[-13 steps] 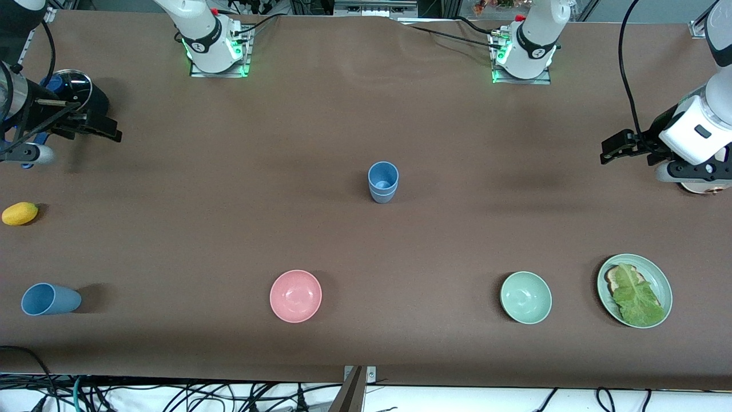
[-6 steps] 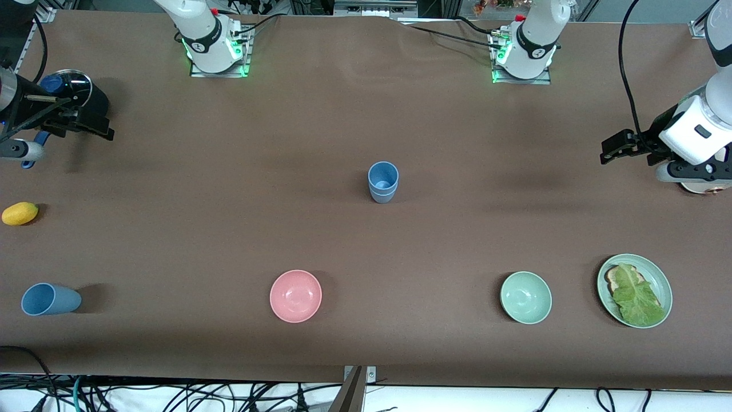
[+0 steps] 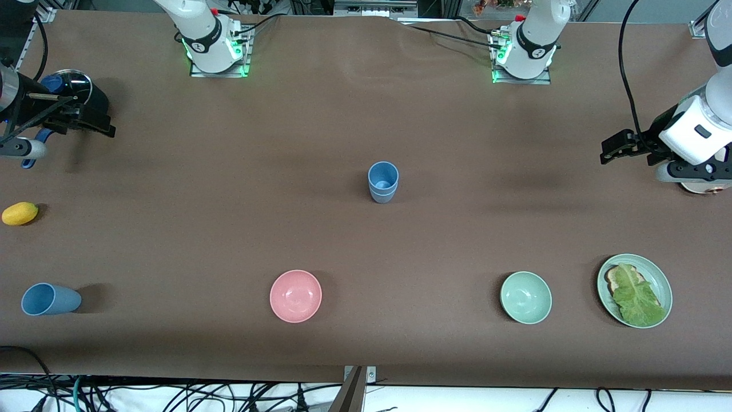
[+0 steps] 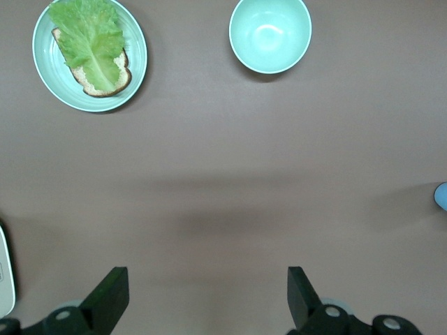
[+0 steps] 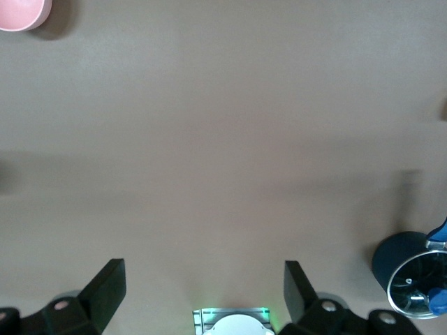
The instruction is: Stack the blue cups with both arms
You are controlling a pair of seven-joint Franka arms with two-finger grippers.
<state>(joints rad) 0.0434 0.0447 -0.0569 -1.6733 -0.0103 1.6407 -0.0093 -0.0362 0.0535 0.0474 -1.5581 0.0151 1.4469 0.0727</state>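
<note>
Drift at the right arm's end of the table: moves the right gripper [image 3: 104,128], fingers spread and empty, slightly toward the table edge [image 3: 11,366] since a second ago, leaving the lying blue cup [image 3: 50,298] near that edge untouched. Shows the upright blue cup [image 3: 382,182] mid-table, seemingly with another nested inside, open cloth all round. Keeps the left gripper [image 3: 609,150] waiting over its own end, fingers spread, empty.
</note>
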